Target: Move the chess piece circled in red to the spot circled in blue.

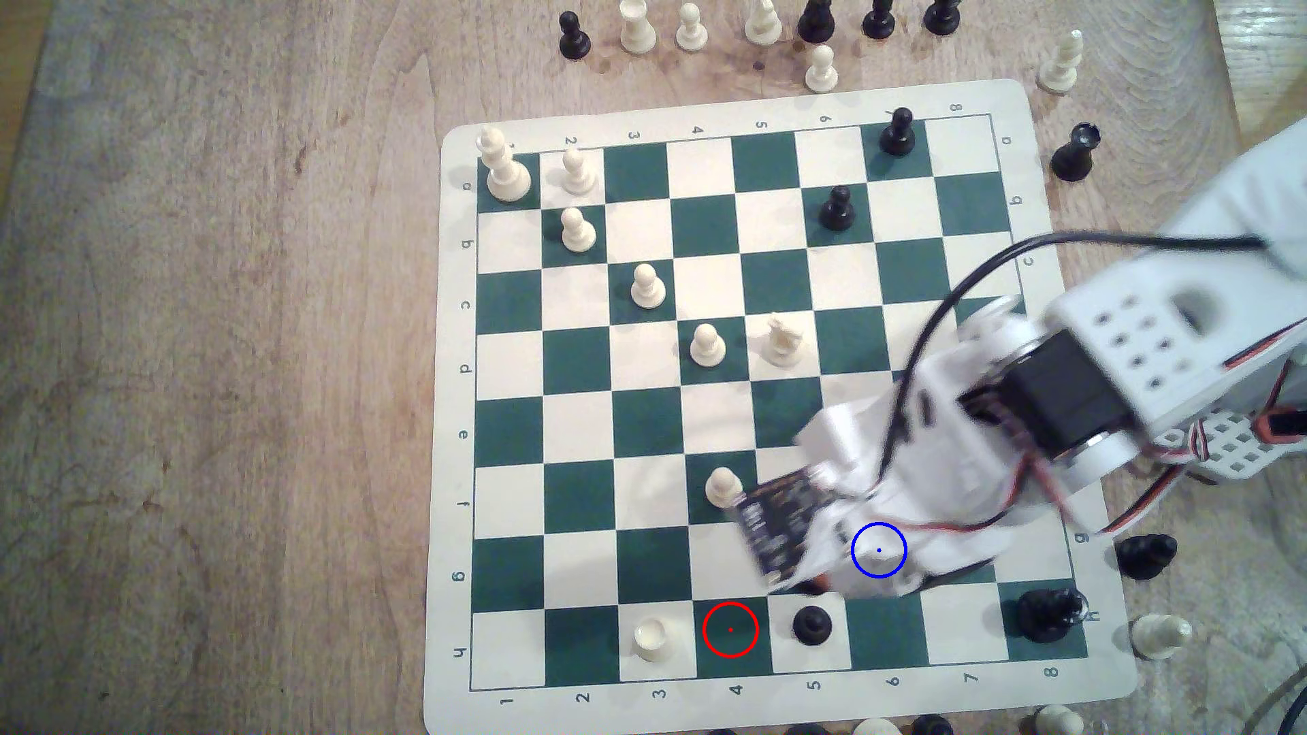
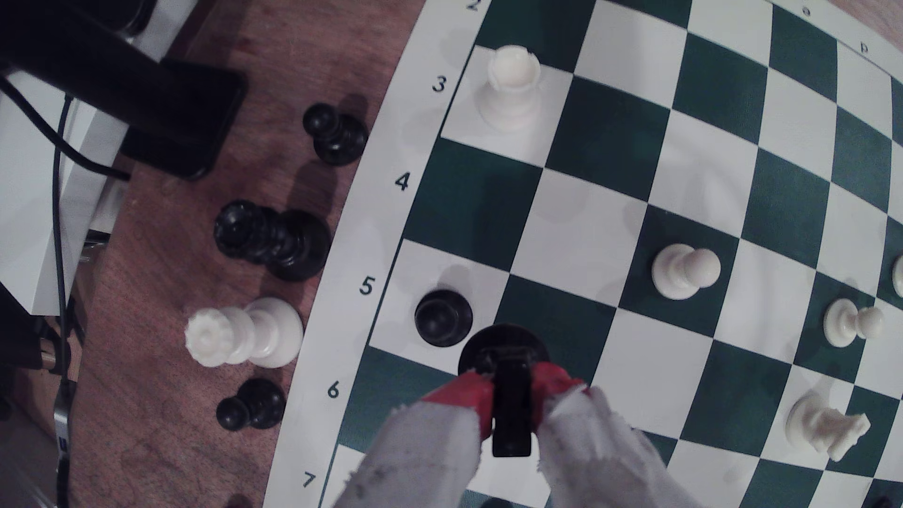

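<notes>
Though hemmed by the black pawn point(image 2: 443, 317) alongside, jaws clamped on the black chess piece point(image 2: 503, 349), green squares beyond it free.

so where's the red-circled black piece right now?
It's clamped in the pincer in the wrist view: the black piece hangs above the board by row 6, beside the black pawn on the 5 square.

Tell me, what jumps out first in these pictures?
The white robot arm reaches in from the exterior view's right over a green-and-cream chessboard. In the wrist view its red-tipped end effector is clamped on a black chess piece, above the board near the column marked 6. The red-ringed square in the near row stands vacant, and the blue ring is drawn over the arm.
</notes>
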Robot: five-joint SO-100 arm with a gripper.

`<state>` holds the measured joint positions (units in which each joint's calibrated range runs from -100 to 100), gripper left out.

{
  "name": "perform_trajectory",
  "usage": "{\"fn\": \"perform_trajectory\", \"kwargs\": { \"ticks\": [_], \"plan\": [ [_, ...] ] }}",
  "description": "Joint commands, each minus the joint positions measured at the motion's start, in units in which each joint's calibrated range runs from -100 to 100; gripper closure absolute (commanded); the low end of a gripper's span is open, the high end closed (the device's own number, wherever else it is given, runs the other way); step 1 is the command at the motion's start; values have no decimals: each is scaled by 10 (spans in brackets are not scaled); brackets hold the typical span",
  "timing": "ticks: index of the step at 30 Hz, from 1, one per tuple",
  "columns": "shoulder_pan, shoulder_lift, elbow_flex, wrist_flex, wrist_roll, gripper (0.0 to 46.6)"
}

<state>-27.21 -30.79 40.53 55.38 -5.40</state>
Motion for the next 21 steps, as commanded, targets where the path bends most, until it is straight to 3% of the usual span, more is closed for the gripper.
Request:
{"fn": "perform_trajectory", "kwargs": {
  "ticks": [1,8,21],
  "plan": [
    [-4,-97,48,-6,-3,464],
    [-18,-140,159,-49,-14,464],
    [-18,-122,224,-85,-15,464]
  ]
}}
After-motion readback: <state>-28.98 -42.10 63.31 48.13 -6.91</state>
